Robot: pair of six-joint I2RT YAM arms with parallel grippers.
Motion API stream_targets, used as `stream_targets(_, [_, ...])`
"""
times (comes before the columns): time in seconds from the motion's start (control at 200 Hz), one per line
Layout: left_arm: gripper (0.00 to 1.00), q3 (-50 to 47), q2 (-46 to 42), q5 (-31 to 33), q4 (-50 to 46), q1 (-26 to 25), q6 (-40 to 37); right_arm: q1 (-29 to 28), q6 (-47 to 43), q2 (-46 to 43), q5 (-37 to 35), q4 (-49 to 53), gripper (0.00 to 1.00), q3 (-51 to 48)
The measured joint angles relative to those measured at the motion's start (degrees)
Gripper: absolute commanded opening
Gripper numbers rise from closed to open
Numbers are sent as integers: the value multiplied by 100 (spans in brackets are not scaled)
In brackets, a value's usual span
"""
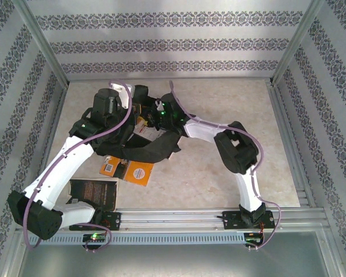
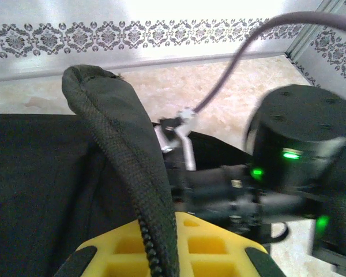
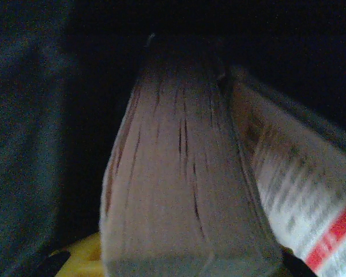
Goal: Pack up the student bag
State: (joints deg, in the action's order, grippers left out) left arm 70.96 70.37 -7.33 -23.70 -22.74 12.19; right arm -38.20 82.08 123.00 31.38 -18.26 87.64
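Note:
The student bag (image 1: pixel 155 147), black and soft, lies at the table's left centre. My left gripper (image 2: pixel 161 254) is shut on the bag's zippered opening edge (image 2: pixel 121 144) and holds it lifted in an arch. The bag's dark fabric (image 2: pixel 40 184) spreads out to the left of that edge. My right arm reaches across to the bag's mouth, its wrist (image 2: pixel 294 156) close beside the raised edge. My right gripper (image 3: pixel 179 268) is shut on a thick book (image 3: pixel 179 190), page edges facing the camera, inside the dark bag interior (image 3: pixel 23 144). A white and red printed cover (image 3: pixel 317 219) lies along the book's right.
An orange book (image 1: pixel 139 173) and a dark book (image 1: pixel 93 193) lie on the table in front of the bag, near the left arm. A metal rail (image 1: pixel 184 218) runs along the near edge. Patterned walls (image 1: pixel 173 43) enclose the table on three sides.

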Motion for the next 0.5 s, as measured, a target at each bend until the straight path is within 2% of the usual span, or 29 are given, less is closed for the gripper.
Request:
stream_targets(0.1, [0, 20, 111, 2, 125, 0, -31, -63, -328, 507, -181, 608, 27, 966])
stream_targets(0.275, [0, 98, 306, 4, 348, 92, -66, -92, -802, 999, -319, 1338, 54, 2076])
stream_targets(0.37, [0, 133, 387, 15, 433, 201, -61, -52, -1108, 1102, -315, 1596, 66, 2267])
stream_targets(0.5, [0, 140, 496, 94, 588, 372, -28, 24, -1818, 1086, -271, 2028, 74, 2310])
